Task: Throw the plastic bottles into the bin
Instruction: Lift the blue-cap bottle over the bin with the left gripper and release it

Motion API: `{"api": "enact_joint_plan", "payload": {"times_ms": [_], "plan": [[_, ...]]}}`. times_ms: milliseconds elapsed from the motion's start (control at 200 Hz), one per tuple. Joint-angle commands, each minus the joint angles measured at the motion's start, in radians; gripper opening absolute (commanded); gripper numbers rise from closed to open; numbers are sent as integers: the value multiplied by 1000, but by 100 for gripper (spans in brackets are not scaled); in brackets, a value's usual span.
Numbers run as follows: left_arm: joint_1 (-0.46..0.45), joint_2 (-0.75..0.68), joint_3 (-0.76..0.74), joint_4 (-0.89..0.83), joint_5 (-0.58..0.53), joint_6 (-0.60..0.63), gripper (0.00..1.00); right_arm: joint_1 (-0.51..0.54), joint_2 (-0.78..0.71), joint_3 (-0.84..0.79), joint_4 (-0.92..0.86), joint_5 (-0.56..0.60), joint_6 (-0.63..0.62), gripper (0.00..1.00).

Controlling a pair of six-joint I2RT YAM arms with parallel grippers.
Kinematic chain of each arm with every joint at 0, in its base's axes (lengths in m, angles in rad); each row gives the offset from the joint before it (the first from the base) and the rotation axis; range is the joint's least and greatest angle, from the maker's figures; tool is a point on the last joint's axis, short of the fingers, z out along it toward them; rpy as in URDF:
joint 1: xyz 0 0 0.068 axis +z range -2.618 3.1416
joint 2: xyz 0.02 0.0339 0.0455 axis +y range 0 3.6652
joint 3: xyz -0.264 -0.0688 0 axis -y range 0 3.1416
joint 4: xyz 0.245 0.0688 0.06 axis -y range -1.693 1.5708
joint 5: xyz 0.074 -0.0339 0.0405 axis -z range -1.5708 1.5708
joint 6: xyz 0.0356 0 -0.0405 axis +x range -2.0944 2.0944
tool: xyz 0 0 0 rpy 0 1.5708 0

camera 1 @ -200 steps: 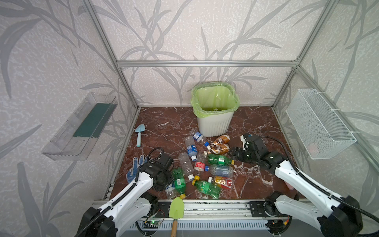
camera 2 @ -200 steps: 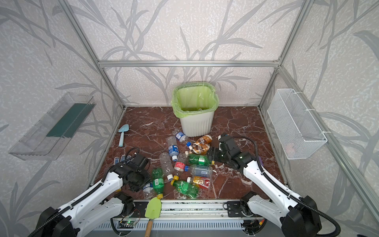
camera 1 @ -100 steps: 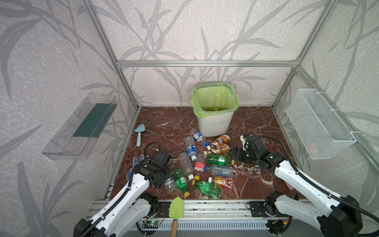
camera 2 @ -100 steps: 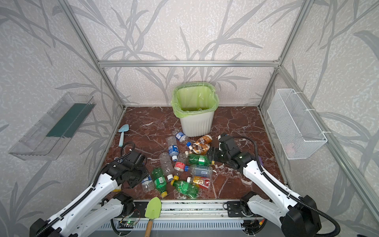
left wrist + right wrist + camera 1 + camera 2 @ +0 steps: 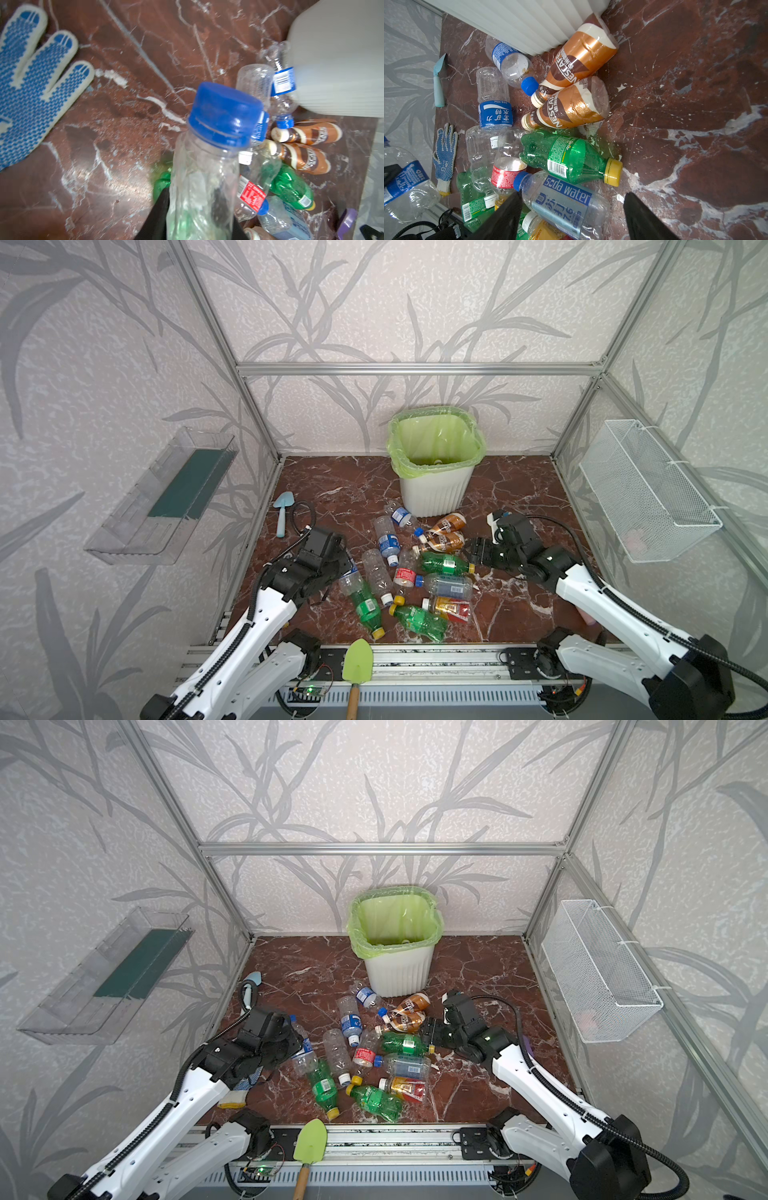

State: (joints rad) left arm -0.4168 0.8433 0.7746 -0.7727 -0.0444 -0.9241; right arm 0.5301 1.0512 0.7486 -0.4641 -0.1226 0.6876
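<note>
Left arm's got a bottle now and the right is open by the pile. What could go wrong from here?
1. The left gripper pinches a crumpled clear bottle around the middle of its thin body; it may buckle and slip on the way to the bin.
2. The bin stands beyond the pile; a low carry could scatter the bottles lying between.
3. The right gripper hovers open beside the packed bottles, near the green bottle's cap; reaching in may nudge neighbours.

Grey leaf-patterned wallpaper (image 5: 374,302) lined the aluminium-framed enclosure; the floor (image 5: 340,485) was red-brown veined marble, lit evenly, perhaps from above, though no lamp showed.
</note>
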Motion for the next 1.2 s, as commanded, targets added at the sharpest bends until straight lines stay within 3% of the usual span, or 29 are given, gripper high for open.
{"api": "enact_joint_plan", "payload": {"times_ms": [0,265,405,510,580,645,755,780,880,990,1040,1090,1165,1200], "plan": [[3,8,53,173,-5,87,32,-2,-7,0,19,14,-5,78],[2,162,270,404,87,188,32,-11,-21,5,-2,19,-13,78],[-4,309,487,553,131,217,32,-22,-35,20,-20,21,-17,78],[-5,523,867,540,207,254,38,-34,-46,56,-57,24,-26,78],[-5,680,1161,455,216,288,58,-42,-54,83,-82,30,-34,78],[11,862,1476,267,212,299,74,-48,-64,98,-101,35,-37,78],[48,1122,2038,-67,293,295,85,-57,-81,98,-121,41,-30,81],[51,1162,2144,-123,301,302,91,-58,-85,96,-124,44,-28,81],[44,1209,2374,-279,270,346,93,-61,-98,85,-124,40,-18,82],[9,1099,2260,-346,224,415,92,-63,-97,82,-124,38,-18,82],[-10,1023,2105,-331,213,435,90,-63,-97,77,-122,37,-18,81],[-29,896,1838,-220,206,445,89,-62,-96,71,-119,30,-15,81],[-30,644,1295,153,175,385,89,-62,-93,58,-117,14,-10,81],[-26,556,1123,258,154,363,89,-61,-94,51,-120,6,-9,81]]}}
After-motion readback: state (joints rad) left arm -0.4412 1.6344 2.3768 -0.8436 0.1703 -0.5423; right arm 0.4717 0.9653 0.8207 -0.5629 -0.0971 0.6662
